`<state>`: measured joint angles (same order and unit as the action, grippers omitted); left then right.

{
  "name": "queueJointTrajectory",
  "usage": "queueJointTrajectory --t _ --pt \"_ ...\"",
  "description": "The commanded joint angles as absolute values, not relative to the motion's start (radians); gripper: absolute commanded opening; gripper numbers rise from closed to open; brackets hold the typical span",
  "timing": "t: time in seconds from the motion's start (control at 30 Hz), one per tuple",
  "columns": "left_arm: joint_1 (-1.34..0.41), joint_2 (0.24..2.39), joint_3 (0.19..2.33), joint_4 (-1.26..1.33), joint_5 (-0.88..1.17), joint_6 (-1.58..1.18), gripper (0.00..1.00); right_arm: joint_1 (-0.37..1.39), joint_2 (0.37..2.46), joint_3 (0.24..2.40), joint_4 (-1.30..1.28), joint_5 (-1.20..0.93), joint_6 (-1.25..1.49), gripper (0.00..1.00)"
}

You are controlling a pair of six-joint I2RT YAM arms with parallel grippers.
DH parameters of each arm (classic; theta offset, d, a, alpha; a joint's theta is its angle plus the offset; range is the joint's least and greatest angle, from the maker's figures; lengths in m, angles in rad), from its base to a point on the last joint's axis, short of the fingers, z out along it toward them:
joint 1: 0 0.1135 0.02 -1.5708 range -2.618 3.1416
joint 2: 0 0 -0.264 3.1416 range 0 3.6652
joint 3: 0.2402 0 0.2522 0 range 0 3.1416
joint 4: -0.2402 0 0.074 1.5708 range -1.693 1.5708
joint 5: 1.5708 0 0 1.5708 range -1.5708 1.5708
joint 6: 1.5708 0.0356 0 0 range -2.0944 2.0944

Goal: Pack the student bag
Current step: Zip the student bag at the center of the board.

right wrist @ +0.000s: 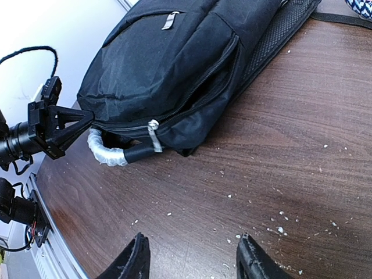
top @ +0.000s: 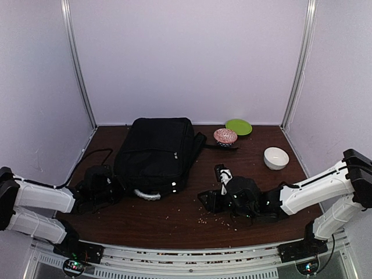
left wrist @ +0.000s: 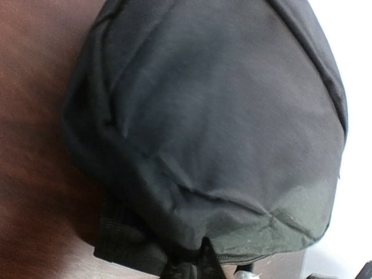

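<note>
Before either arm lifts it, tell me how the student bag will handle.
Probably floppy: the student bag is creased soft fabric, lying slumped. Lifted by its silvery handle, it would likely sag and hang. Its zipper gapes, so the opening may shift.

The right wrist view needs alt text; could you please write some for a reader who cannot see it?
A black student bag lies on a wooden table, its zip partly open and its silvery-grey handle toward the camera. In front, the right gripper hangs open and empty over scattered crumbs.
</note>
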<state>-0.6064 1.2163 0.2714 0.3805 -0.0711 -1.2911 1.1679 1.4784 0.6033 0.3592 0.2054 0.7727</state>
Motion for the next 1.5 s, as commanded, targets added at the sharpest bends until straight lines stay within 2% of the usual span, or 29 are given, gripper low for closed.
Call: queueJointTrajectory --t 0.0,0.2,0.33,0.57,1.1,1.2,1.3,1.47 --pt "-0.554 1.132 0.208 0.38 -0.089 -1.262 0.0 1.186 1.514 0.634 0.347 0.202 0.757 0.52" --pt "-0.553 1.002 0.203 0.254 -0.106 -1.198 0.0 1.217 1.644 0.775 0.334 0.208 0.74 0.64" --pt "-0.554 0.973 0.197 0.248 -0.076 -1.189 0.0 1.233 1.75 0.932 0.265 0.234 0.737 0.65" --pt "-0.575 0.976 0.186 0.299 -0.021 -1.178 0.0 1.241 1.899 1.138 0.119 0.281 0.761 0.54" --pt "-0.586 0.981 0.173 0.33 0.026 -1.143 0.0 1.208 2.064 1.356 -0.068 0.346 0.838 0.53" --pt "-0.585 0.964 0.164 0.327 0.026 -1.143 0.0 1.192 2.081 1.37 -0.082 0.347 0.853 0.52" --pt "-0.585 0.946 0.153 0.316 0.022 -1.142 0.0 1.176 2.079 1.357 -0.088 0.358 0.869 0.46" --pt "-0.585 0.904 0.141 0.288 0.01 -1.138 0.0 1.157 2.022 1.263 -0.066 0.373 0.861 0.41"
